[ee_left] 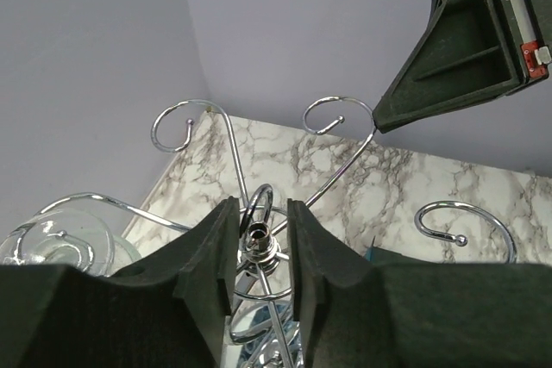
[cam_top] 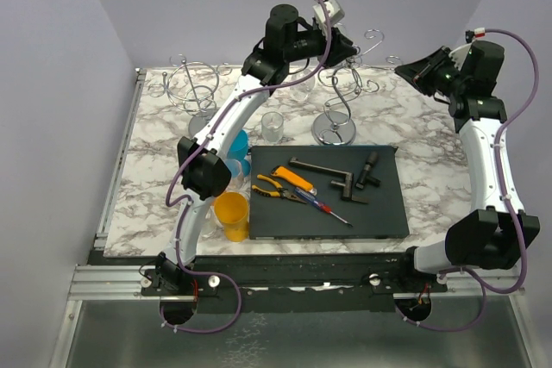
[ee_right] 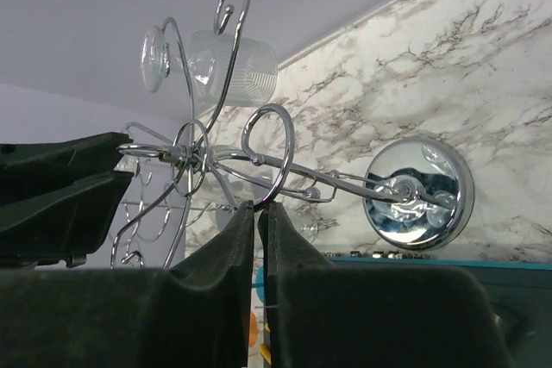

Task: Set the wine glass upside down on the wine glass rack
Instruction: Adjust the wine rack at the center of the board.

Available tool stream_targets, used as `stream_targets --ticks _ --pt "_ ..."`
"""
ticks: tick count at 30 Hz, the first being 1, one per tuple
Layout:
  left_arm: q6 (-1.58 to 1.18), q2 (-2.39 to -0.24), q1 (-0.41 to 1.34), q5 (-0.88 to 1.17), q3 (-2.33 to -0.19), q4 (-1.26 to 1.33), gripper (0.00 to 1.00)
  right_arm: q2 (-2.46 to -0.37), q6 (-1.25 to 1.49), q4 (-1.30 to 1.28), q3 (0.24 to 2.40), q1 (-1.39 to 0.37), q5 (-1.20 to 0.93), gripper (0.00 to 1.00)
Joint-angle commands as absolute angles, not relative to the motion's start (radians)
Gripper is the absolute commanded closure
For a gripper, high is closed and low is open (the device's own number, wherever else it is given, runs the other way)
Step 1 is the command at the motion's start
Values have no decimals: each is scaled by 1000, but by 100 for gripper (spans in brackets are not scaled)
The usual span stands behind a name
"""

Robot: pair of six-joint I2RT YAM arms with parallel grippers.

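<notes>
Marble table (cam_top: pixel 155 178), with a black mat (cam_top: pixel 388 204) on its near half. Both arms reach to the back and meet at the chrome wine glass rack (cam_top: pixel 335 131), which stands upright just behind the mat. A second wire rack (cam_top: pixel 191 88) sits well apart in the back-left corner.

Left gripper (ee_left: pixel 261 213): over the top of the wine glass rack, one finger on each side of the top knob and its small ring. The jaws are narrowly spread, with a thin gap on either side of the knob. They are around it, but I can't tell whether they touch it.

Right gripper (ee_right: pixel 259 213): at the rack's right side, jaws almost pressed together and pinching the wire of one curled loop between the fingertips.

Wine glass (ee_right: pixel 246 71): on a curled arm on the side of the rack away from the right gripper. Its foot points toward the rack top and its bowl toward the base, so it is upside down. Neither gripper touches it. In the top view the left arm mostly hides it. In the left wrist view it shows low at the left edge, behind a wire loop.

Small items:
- Clear tumbler (cam_top: pixel 272 127) just left of the rack base.
- Blue cup (cam_top: pixel 237 148) and yellow cup (cam_top: pixel 231 215) beside the mat's left edge.
- On the mat: orange-handled pliers (cam_top: pixel 289 177), a screwdriver (cam_top: pixel 323 207) and black tools (cam_top: pixel 332 174).
</notes>
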State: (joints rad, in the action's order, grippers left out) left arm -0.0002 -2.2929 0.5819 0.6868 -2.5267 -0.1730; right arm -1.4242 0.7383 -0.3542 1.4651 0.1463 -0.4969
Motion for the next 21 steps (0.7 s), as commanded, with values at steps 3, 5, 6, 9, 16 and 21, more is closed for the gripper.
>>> stream_targets --ticks 3,5,6,9,16,21 --pt "-28 -2256 620 696 -2531 -172 45 -1425 696 -373 1488 155 -462 81" --pt "-26 -2243 620 661 -2535 -171 35 -1422 692 -385 1502 154 -462 70" --pt "-24 -2229 620 648 -2533 -170 25 -1420 691 -391 1510 155 -462 65" --pt "-17 -2173 615 618 -2507 -172 15 -1404 684 -413 1537 154 -456 51" --pt "-26 -1966 567 518 -2373 -202 1 -1336 663 -450 1568 155 -454 35" --pt "-5 -1784 498 433 -2277 -325 1 -1295 628 -501 1601 154 -463 29"
